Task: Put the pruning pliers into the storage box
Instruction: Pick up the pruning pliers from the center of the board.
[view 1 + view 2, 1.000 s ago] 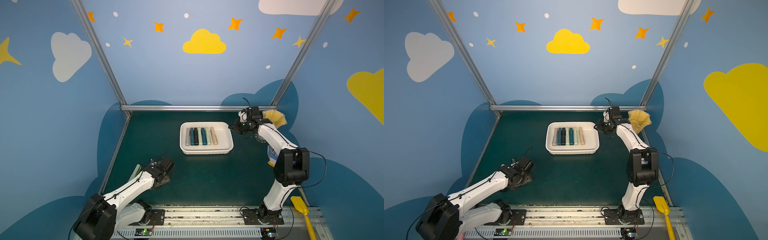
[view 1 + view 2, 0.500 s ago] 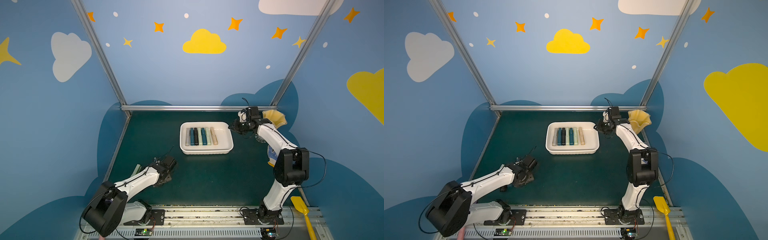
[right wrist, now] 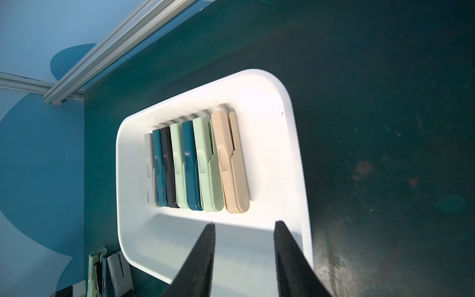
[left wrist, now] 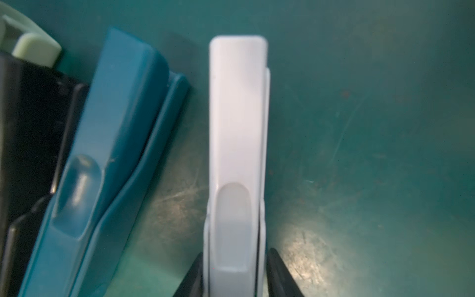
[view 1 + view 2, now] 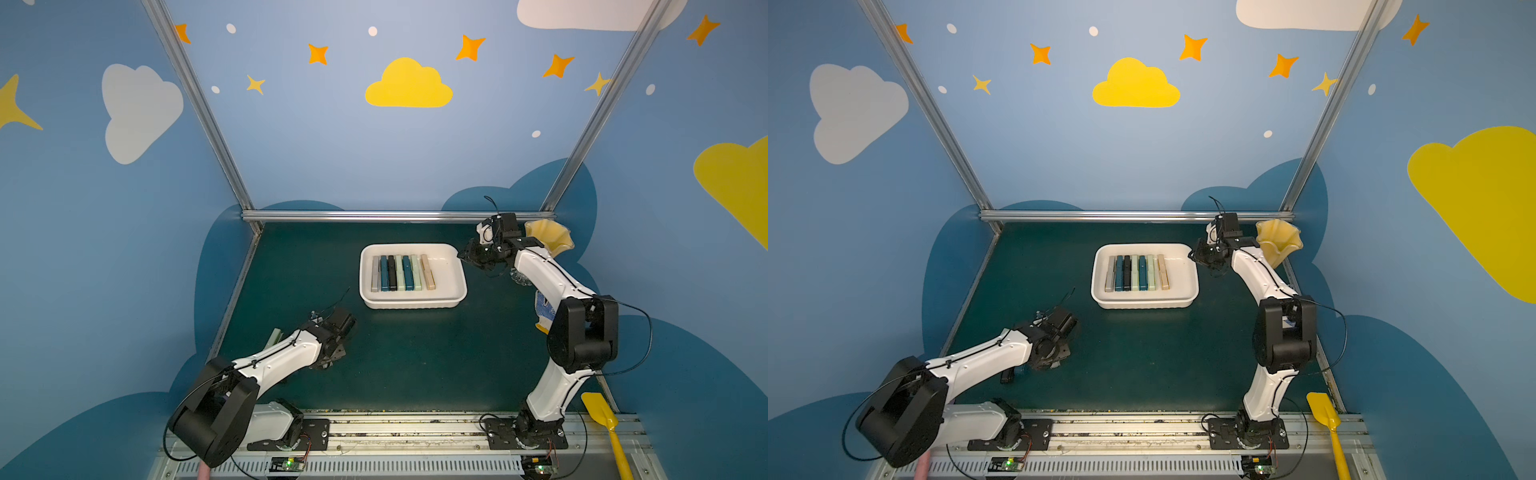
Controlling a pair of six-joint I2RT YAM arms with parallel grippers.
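Observation:
The white storage box [image 5: 411, 305] [image 5: 1144, 305] [image 3: 295, 154] sits mid-table, with several pruning pliers [image 5: 403, 272] [image 5: 1136, 272] [image 3: 195, 164] lined up inside. My left gripper [image 5: 329, 360] [image 5: 1051, 360] [image 4: 234, 257] is low over the mat at the front left. It is shut on a pale grey pruning pliers [image 4: 239, 128], one black finger against each side. Teal [image 4: 115, 128], black [image 4: 30, 115] and pale green [image 4: 33, 46] pliers lie beside it. My right gripper [image 5: 463, 255] [image 5: 1194, 257] [image 3: 244, 223] hangs open and empty over the box's right end.
A yellow fluted vase [image 5: 548, 241] [image 5: 1277, 245] stands at the back right, close behind my right wrist. A yellow shovel [image 5: 602, 419] [image 5: 1325, 411] lies at the front right by the rail. A pale green pliers [image 5: 274, 336] shows beside my left forearm.
My left arm has reached a little further right and its jaws have narrowed onto the pale grey pliers. My right arm has hardly moved.

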